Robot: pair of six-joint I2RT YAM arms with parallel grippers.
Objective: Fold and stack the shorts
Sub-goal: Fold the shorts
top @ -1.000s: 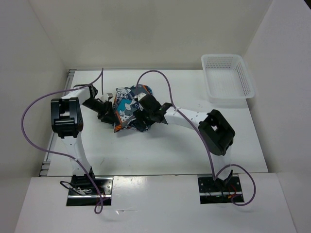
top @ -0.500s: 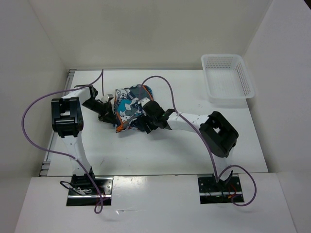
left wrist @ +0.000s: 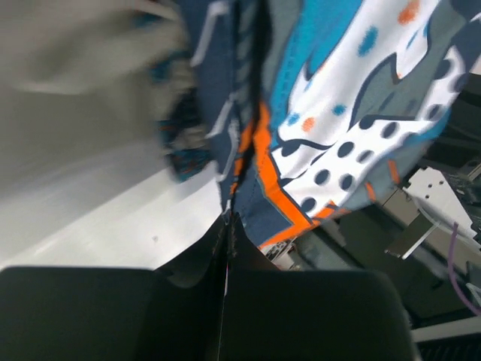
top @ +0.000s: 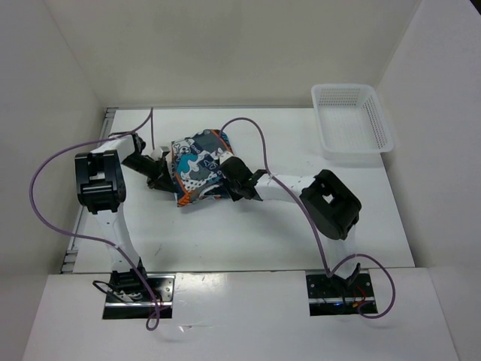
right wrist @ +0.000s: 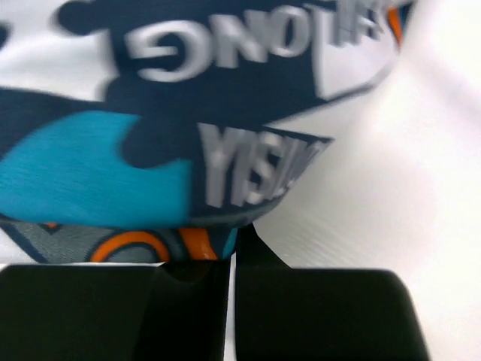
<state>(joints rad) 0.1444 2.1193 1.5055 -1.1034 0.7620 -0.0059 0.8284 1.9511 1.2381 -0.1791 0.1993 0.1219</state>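
Left hand (top: 161,170) and right hand (top: 230,179), seen from above, each clamp one side of the shorts (top: 197,165), which lie bunched mid-worktop (top: 263,226). At the left wrist, closed fingers nip an orange-trimmed hem. At the right wrist, closed fingers pinch the lower edge of a fold. Folding well likely means lifting both sides evenly and drawing them gently apart so the cloth flattens first.

R gripper (right wrist: 229,256) clamped on shorts (right wrist: 150,128) edge — white table (right wrist: 391,188) rt.

Overhead view looks down; both wrist views sit close against shorts (top: 197,167).
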